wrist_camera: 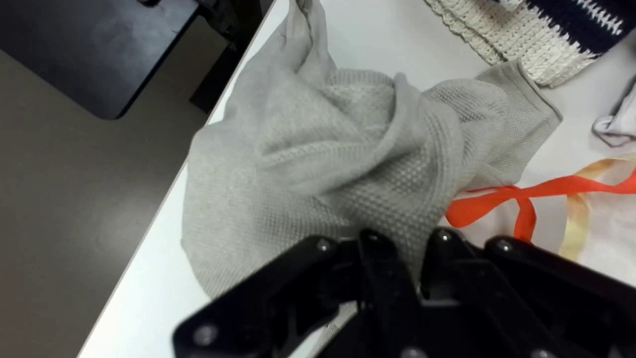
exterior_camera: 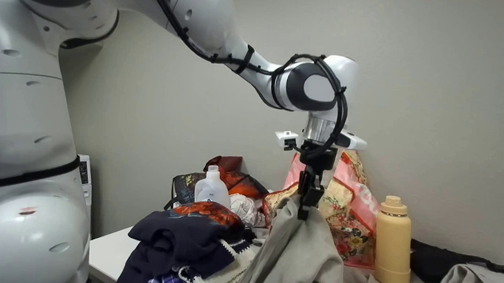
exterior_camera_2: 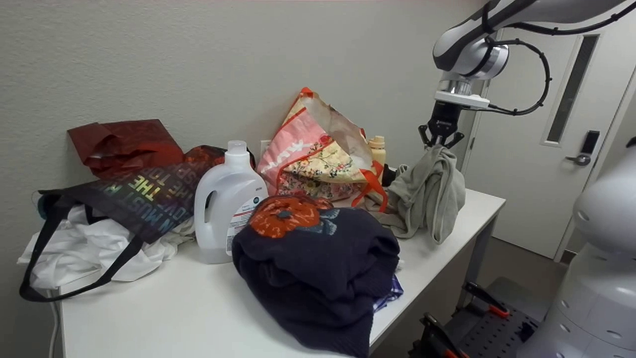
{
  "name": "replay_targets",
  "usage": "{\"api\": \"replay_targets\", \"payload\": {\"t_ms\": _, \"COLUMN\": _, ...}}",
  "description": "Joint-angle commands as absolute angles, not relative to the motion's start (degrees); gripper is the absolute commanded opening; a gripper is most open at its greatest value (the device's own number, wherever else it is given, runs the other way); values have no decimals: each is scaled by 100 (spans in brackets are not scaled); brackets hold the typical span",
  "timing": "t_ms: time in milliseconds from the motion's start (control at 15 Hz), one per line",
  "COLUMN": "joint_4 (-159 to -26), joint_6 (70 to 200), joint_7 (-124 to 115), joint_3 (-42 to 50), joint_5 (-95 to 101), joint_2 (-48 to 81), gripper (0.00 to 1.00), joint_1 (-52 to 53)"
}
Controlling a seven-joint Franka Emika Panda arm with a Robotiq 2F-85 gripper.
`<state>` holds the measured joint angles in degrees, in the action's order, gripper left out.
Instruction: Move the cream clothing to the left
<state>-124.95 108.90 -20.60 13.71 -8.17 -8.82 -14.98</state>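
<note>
The claw (exterior_camera_2: 439, 143) pinches a fold of the cream clothing (exterior_camera_2: 431, 185) over the table (exterior_camera_2: 159, 313), right of the navy sweater (exterior_camera_2: 318, 273) in an exterior view. It seems soft and light, best held by a thick bunch; its trailing end is unclear.

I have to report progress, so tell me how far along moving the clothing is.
Done: the grasp; in the wrist view, the tool pinches a fold of the clothing.
In hand: the lift; in both exterior views, the clothing hangs from the tool, with lower folds seemingly on the table.
Remaining: probably finishing the carry left and letting go, as the tool has not yet released it.
</note>
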Motion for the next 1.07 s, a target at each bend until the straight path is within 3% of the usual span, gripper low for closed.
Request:
{"api": "replay_targets", "payload": {"t_ms": 0, "joint_4": -13025, "joint_6": 11808, "joint_7": -2150, "joint_3": 1346, "joint_5": -1131, "joint_2": -970, "gripper": 3, "joint_1": -1484}}
{"api": "replay_targets", "payload": {"t_ms": 400, "joint_4": -13423, "joint_6": 13471, "joint_7": -2269, "joint_3": 1322, "joint_5": -1653, "joint_2": -712, "gripper": 3, "joint_1": -1454}}
{"api": "replay_targets", "payload": {"t_ms": 467, "joint_4": -13457, "joint_6": 13611, "joint_7": -2306, "joint_3": 1319, "joint_5": -1618, "joint_2": -675, "gripper": 38, "joint_1": -1456}}
{"api": "replay_targets", "payload": {"t_ms": 533, "joint_4": -13482, "joint_6": 13748, "joint_7": -2375, "joint_3": 1312, "joint_5": -1523, "joint_2": -636, "gripper": 39, "joint_1": -1463}}
{"api": "replay_targets", "payload": {"t_ms": 1000, "joint_4": -13037, "joint_6": 12916, "joint_7": -3178, "joint_3": 1239, "joint_5": -314, "joint_2": -967, "gripper": 90, "joint_1": -1518}}
